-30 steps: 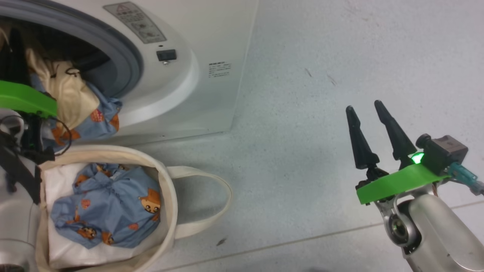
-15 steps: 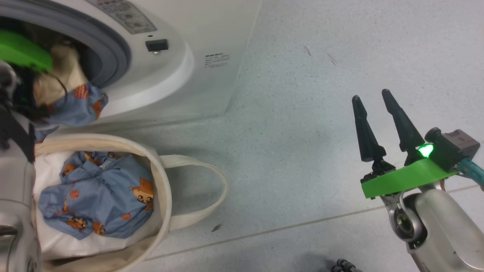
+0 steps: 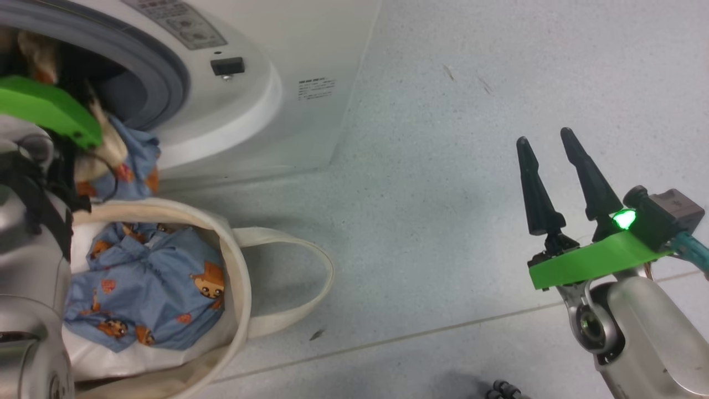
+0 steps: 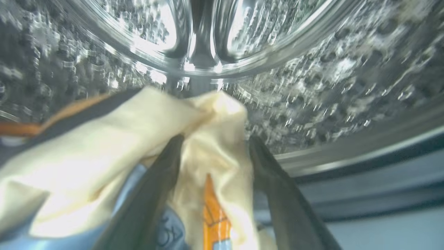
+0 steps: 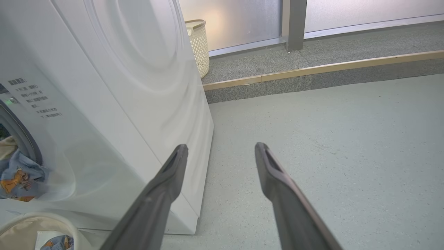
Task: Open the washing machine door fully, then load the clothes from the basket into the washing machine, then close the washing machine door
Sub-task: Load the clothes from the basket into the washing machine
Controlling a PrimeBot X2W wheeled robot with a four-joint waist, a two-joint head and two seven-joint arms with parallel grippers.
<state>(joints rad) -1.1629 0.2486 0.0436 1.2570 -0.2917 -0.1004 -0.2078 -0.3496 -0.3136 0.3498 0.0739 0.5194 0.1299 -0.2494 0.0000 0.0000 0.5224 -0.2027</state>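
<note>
The white washing machine (image 3: 266, 111) stands with its round opening uncovered; the washing machine door is out of view. My left gripper (image 4: 213, 142) reaches into the steel drum (image 4: 312, 69), open, with cream and blue clothes (image 4: 104, 139) lying loose between its fingers. That garment spills over the opening's lip (image 3: 133, 160). More blue printed clothes (image 3: 144, 288) lie in the cream basket (image 3: 241, 260) on the floor in front of the machine. My right gripper (image 3: 545, 137) hovers open and empty over the floor, far to the right.
White padding (image 3: 88, 354) lines the basket, whose handle loop (image 3: 310, 288) lies on the floor. Behind the machine stand a cream lattice hamper (image 5: 199, 45) and a raised step with a wooden edge (image 5: 312, 69). A small dark object (image 3: 504, 390) lies near my base.
My left wrist has dropped back toward the opening's lip and its jaws have parted from the garment. The head camera shifted earlier. The right arm has barely moved.
</note>
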